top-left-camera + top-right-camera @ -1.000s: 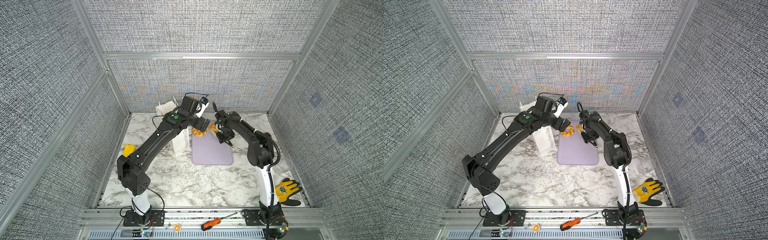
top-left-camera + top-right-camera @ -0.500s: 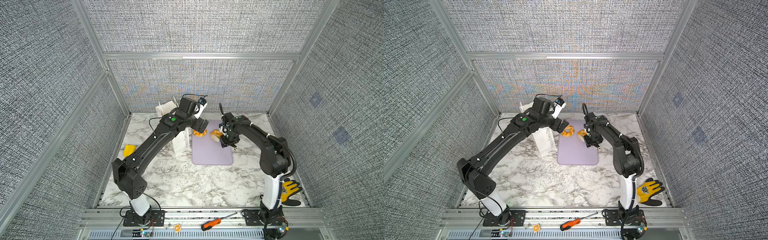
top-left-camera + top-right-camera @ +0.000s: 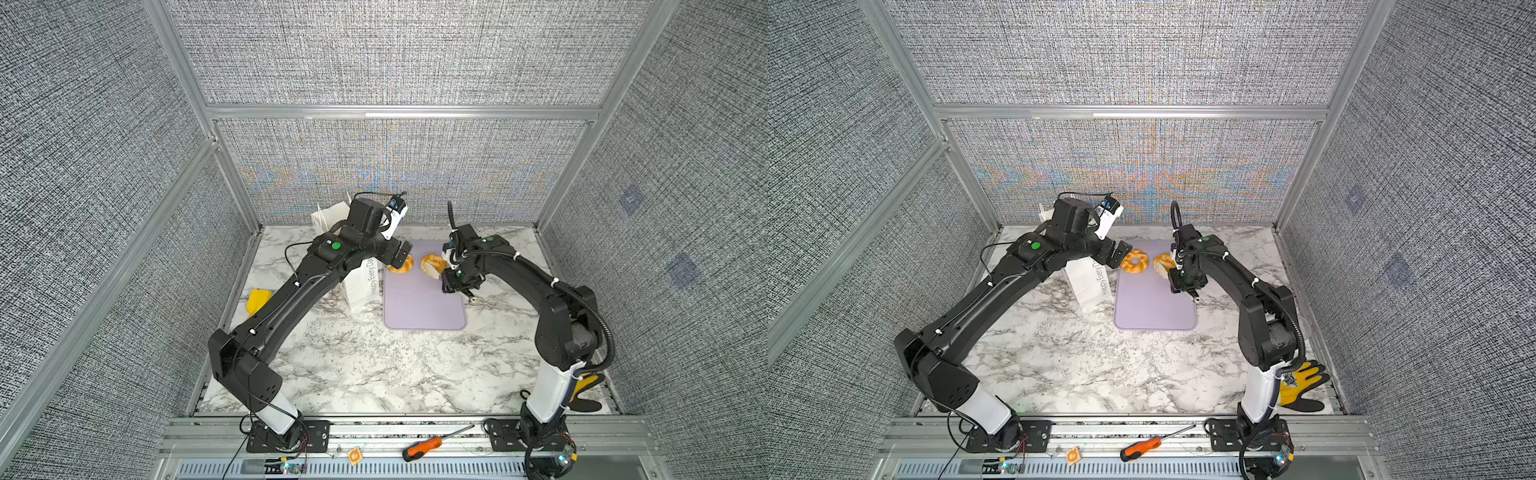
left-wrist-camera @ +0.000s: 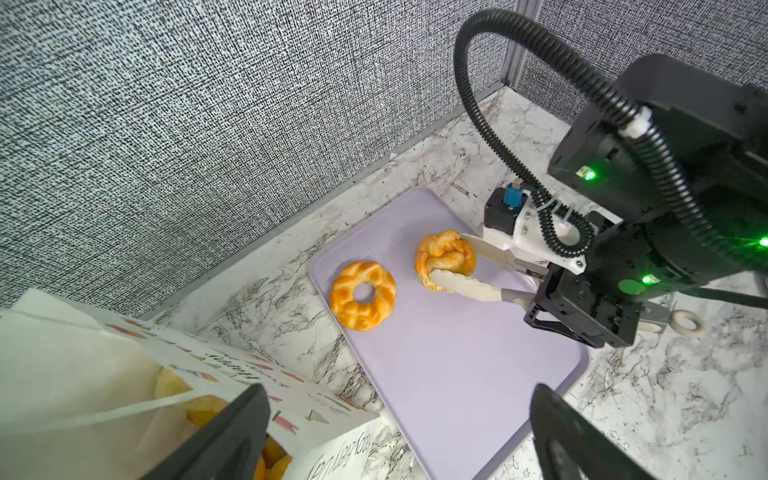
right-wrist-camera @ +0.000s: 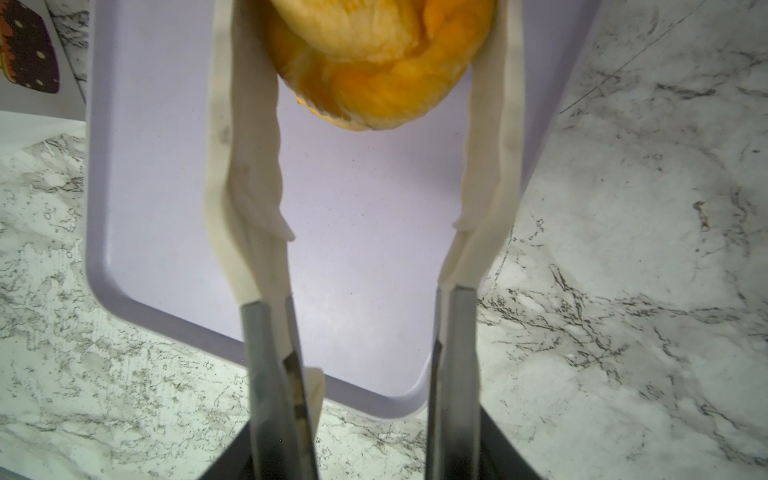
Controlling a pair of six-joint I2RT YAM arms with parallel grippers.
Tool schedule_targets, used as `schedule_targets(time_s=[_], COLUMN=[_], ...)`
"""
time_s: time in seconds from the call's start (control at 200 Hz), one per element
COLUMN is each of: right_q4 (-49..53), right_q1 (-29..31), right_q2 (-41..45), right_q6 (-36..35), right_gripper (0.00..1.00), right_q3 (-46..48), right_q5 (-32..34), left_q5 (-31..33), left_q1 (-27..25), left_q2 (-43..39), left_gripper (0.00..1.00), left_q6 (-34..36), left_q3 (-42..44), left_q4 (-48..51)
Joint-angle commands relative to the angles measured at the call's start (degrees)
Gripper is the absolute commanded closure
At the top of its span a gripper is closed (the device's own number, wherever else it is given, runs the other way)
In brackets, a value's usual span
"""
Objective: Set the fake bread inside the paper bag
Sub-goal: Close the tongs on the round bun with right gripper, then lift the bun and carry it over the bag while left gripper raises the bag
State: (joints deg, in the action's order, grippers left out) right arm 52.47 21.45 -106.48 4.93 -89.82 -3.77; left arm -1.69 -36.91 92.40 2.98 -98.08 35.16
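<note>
While the left gripper (image 3: 1115,254) hangs wide open by the white paper bag (image 4: 79,365), the right gripper (image 4: 445,257) pinches a golden braided toy pastry (image 5: 374,62) for bagging.

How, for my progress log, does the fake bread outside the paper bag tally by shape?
ring pastry: 1, on the purple tray
braided pastry: 1, held in the right gripper
Total: 2
</note>
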Motion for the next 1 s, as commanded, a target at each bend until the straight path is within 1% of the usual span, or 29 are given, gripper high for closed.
schedule_targets(time_s=[0.0,0.28,0.445,0.675,0.996], right_q4=[-2.29,-5.34,-6.16,-6.39,-6.44], right_q1=[0.76,3.57,4.68,7.14,9.88], right_q2=[1.73,7.1,10.27,13.2,16.68], right_q6=[2.47,5.74,6.98,7.82,8.21], right_gripper=[0.47,0.47,0.47,0.48,0.48], right_q3=[1.23,4.77,5.06,2.37,-2.46], right_q5=[-1.36,-1.33,-0.86,0.42,1.48], left_q5=[0.51,1.69,1.93,1.81,3.57], left_q1=[0.12,0.3,0.43,0.51,0.59], left_q2=[-1.27,-5.74,-7.98,-11.47,-15.93], left_gripper=[0.01,0.01,0.01,0.01,0.01], left_q6=[0.34,0.18,-0.26,-1.27,-2.48], left_q3=[0.61,3.64,4.19,5.34,5.78], left_q4=[-1.76,-2.29,-1.41,-0.89,0.96])
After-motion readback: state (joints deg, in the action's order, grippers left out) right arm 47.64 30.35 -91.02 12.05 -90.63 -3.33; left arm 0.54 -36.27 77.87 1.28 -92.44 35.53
